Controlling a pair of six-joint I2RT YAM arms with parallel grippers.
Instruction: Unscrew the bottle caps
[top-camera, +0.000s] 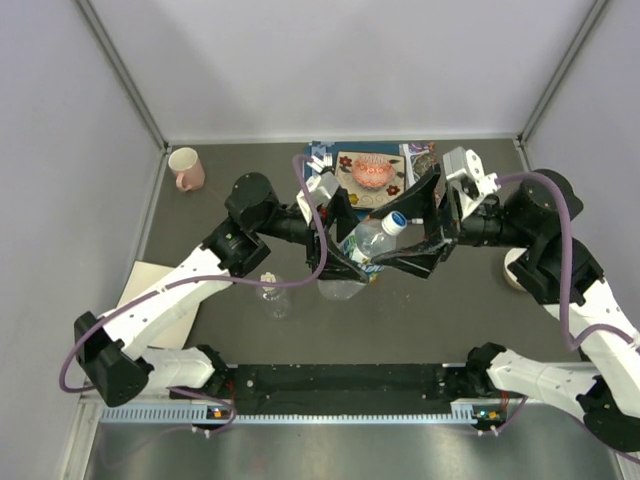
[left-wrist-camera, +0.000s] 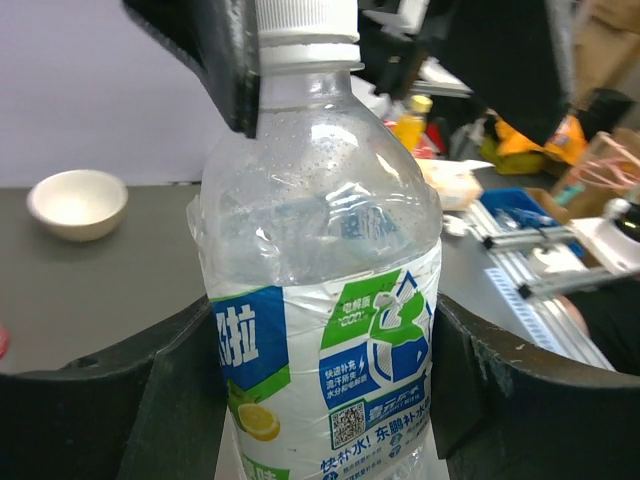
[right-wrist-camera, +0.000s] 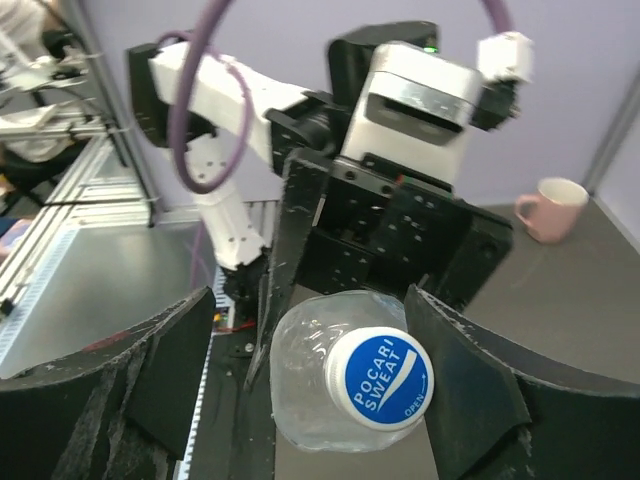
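Observation:
A clear bottle with a blue-white label (top-camera: 362, 243) is held tilted above the table by my left gripper (top-camera: 345, 240), shut on its labelled body (left-wrist-camera: 320, 300). Its blue cap (top-camera: 397, 222) sits on the neck, printed in white in the right wrist view (right-wrist-camera: 380, 378). My right gripper (top-camera: 415, 228) is open with a finger on either side of the cap. The right finger (right-wrist-camera: 470, 380) is close to the cap and the left finger (right-wrist-camera: 170, 370) is well apart. A plain clear bottle (top-camera: 275, 298) with a whitish cap stands left of centre. The orange and red-label bottles are out of the top view.
A pink mug (top-camera: 186, 168) stands at the back left and shows in the right wrist view (right-wrist-camera: 552, 208). A patterned book with a pink object (top-camera: 370, 170) lies behind the grippers. A white bowl (left-wrist-camera: 78, 203) sits at the right, partly under my right arm (top-camera: 512, 270).

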